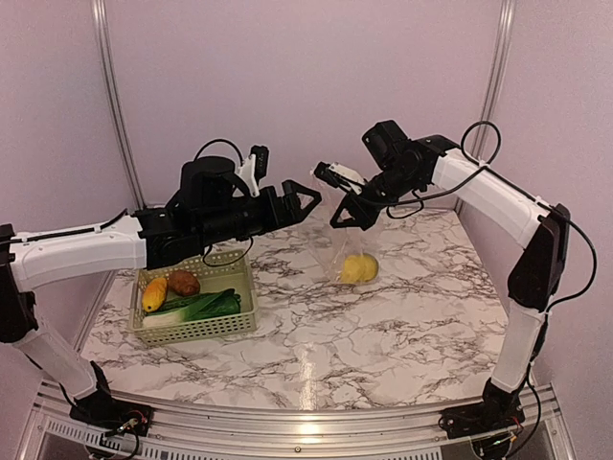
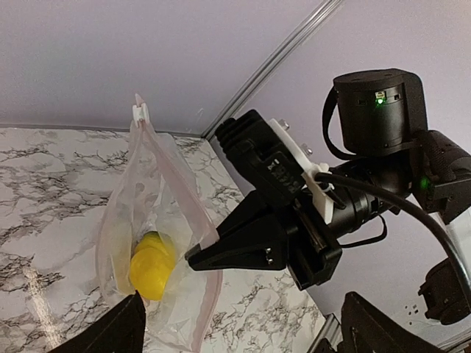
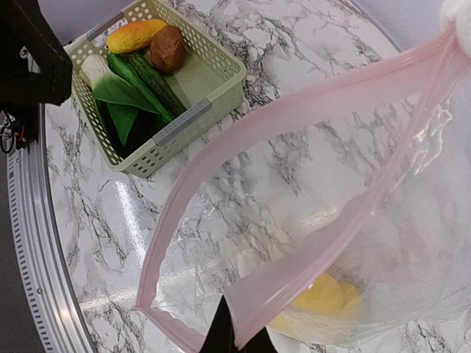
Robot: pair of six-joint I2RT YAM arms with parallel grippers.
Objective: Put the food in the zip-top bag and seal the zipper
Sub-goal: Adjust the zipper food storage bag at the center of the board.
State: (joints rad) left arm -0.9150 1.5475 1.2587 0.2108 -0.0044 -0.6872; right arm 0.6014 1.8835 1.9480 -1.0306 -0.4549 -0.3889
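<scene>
**Bag hung from one pinch: mouth may fold**

Right gripper (image 1: 343, 220) is clamped narrow on the rim of the zip-top bag (image 1: 356, 244), which hangs right of the basket (image 1: 251, 287) with yellow fruit (image 1: 359, 268) at its bottom. Left gripper (image 1: 311, 201) is wide and empty, in the air just left of the bag's mouth.

The orange piece (image 1: 153, 294), potato (image 1: 183, 283), cucumber (image 1: 218, 305) and leek (image 3: 110, 84) lie in the basket, not yet bagged.

Risks: with a single hold, the zipper (image 3: 331, 95) sags toward a slit. The long cucumber or leek could catch the rim and tug the film free. It could also drop to the table (image 1: 402, 326) right of the basket.
</scene>
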